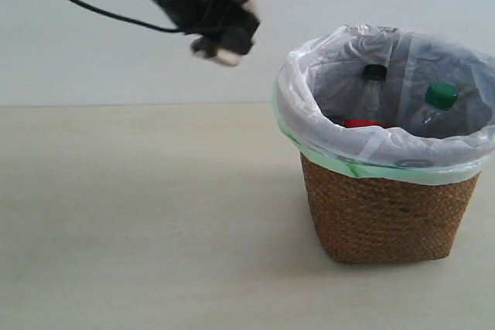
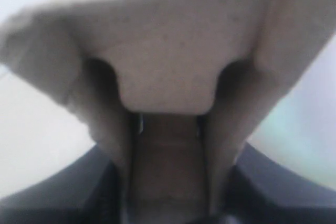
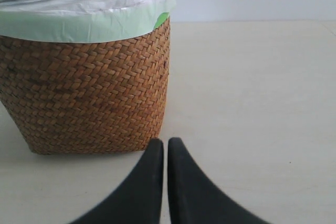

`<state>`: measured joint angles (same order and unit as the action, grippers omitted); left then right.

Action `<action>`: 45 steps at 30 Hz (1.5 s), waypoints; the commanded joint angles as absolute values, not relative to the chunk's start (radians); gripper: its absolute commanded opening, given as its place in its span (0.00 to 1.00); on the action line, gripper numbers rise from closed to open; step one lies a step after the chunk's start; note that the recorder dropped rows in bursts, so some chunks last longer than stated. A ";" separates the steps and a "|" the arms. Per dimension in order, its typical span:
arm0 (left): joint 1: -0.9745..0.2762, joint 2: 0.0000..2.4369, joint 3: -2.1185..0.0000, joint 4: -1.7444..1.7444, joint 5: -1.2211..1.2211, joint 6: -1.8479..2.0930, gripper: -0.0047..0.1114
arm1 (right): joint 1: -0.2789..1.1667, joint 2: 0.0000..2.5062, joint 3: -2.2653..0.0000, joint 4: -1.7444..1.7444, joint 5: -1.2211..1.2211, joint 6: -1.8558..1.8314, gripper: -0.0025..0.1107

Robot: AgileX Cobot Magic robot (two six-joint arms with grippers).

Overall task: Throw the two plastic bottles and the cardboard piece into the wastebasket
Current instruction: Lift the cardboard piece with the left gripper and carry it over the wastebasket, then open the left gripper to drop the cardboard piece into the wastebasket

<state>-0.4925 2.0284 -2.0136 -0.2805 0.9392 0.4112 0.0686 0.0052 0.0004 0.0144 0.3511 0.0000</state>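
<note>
The wicker wastebasket point(image 1: 387, 218) with its white bag stands at the right. Both bottles are inside it: the black-capped, red-labelled one point(image 1: 373, 94) and the green-capped one point(image 1: 438, 106). My left gripper point(image 1: 224, 40) hangs in the air to the upper left of the basket, shut on the grey-beige cardboard piece point(image 2: 163, 72), which fills the left wrist view. In the exterior view bits of cardboard point(image 1: 230, 55) show above and below the gripper. My right gripper point(image 3: 165, 145) is shut and empty, above the table beside the basket point(image 3: 89, 93).
The pale table point(image 1: 139, 222) stretches to the left of and in front of the basket. A black cable point(image 1: 85, 7) trails from the left arm. A plain light wall is behind.
</note>
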 commanded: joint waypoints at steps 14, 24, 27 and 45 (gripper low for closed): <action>-0.623 1.995 -2.103 -0.856 0.764 0.620 0.93 | 0.064 0.000 0.000 0.013 0.343 0.000 0.02; -0.624 1.995 -2.103 -0.726 0.823 0.601 0.76 | 0.064 0.000 0.000 0.013 0.343 0.000 0.02; -0.624 1.995 -2.103 -0.682 0.881 0.572 0.35 | 0.064 0.000 0.000 0.013 0.343 0.000 0.02; -0.523 1.863 -2.103 -0.366 1.221 0.485 0.07 | 0.064 0.000 0.000 0.013 0.343 0.000 0.02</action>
